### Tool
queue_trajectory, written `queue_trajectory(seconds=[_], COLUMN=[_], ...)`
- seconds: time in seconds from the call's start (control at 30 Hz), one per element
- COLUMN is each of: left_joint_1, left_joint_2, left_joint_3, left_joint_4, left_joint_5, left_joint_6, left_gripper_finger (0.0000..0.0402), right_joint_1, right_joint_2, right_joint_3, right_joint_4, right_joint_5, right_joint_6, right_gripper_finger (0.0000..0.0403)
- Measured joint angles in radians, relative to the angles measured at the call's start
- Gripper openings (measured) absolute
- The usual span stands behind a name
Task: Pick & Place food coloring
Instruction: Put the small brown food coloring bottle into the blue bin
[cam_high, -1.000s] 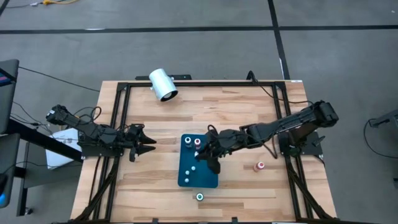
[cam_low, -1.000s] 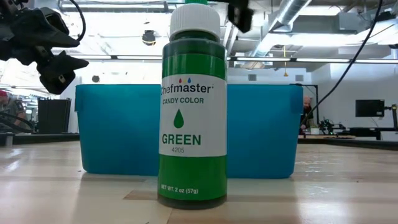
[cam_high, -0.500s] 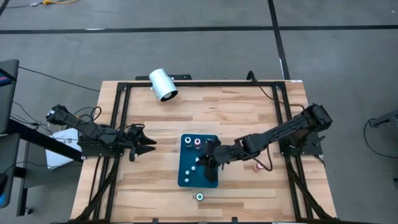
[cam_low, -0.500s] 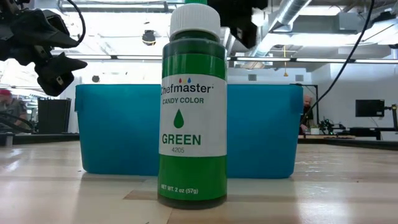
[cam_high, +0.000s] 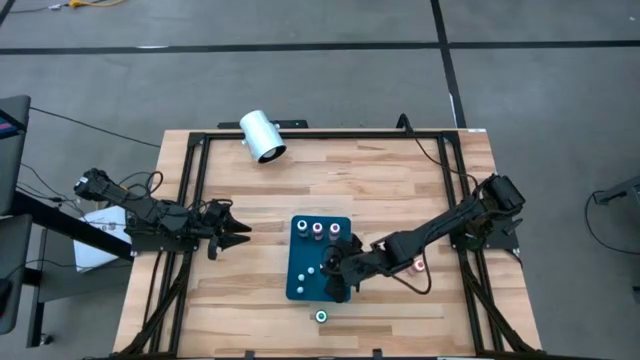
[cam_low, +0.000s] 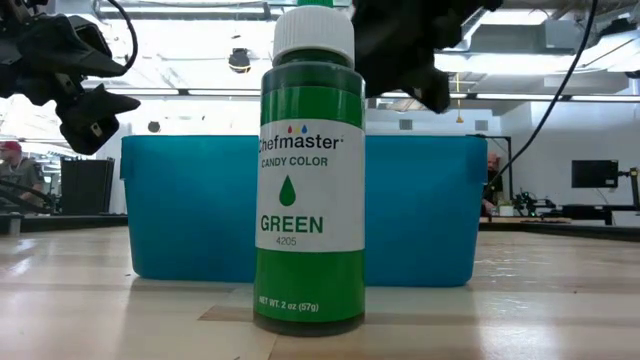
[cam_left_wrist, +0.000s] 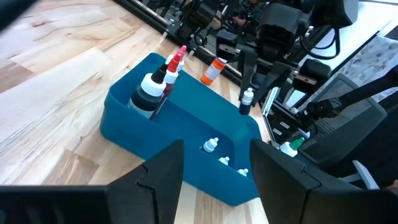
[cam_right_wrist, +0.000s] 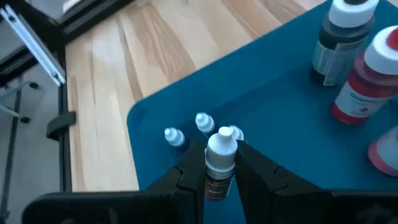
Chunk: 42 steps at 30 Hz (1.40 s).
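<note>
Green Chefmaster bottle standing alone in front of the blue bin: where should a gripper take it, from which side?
Take the green round bottle across its straight labelled body just below the white cap, coming down from above: it stands upright on bare wood, apart from the blue plastic bin, both sides free. The right gripper holds a small white-capped bottle; the open left gripper waits.

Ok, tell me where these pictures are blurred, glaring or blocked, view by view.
Low view: the green bottle stands sharp and close, hiding much of the blue bin; bright ceiling lights wash out the room, and the dark arm overhead is soft. Right wrist view: the small bottle in the right gripper is sharp, the far bottles soft. High view: evenly lit.
</note>
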Motion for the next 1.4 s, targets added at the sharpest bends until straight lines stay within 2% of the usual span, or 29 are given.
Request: queue_trajectory(seconds=[0.27,0.57,0.87,1.07,1.23,1.4], left_joint_1=[0.000,0.000,0.000,0.000,0.000,0.000], left_joint_2=[0.000,0.000,0.000,0.000,0.001,0.002], left_joint_3=[0.000,0.000,0.000,0.000,0.001,0.001], left_joint_4=[0.000,0.000,0.000,-0.001,0.001,0.005], left_joint_5=[0.000,0.000,0.000,0.000,0.000,-0.001], left_joint_6=[0.000,0.000,0.001,-0.001,-0.004,-0.005], left_gripper_finger=[0.0174,0.0174,0.0174,0.0174,0.0174,0.0174], right_joint_1=[0.000,0.030,0.095,0.105,0.105,0.102], right_joint_2=[0.001,0.002,0.003,0.097,0.176,0.236], right_joint_3=[0.000,0.000,0.000,0.005,0.062,0.117], right_joint_4=[-0.065,-0.119,-0.122,-0.031,-0.056,-0.115], right_joint_5=[0.025,0.214,0.341,0.363,0.409,0.393], right_joint_6=[0.018,0.119,0.184,0.219,0.228,0.228], right_gripper_finger=[0.0061,0.0061,0.0061,0.0061,0.0061,0.0061])
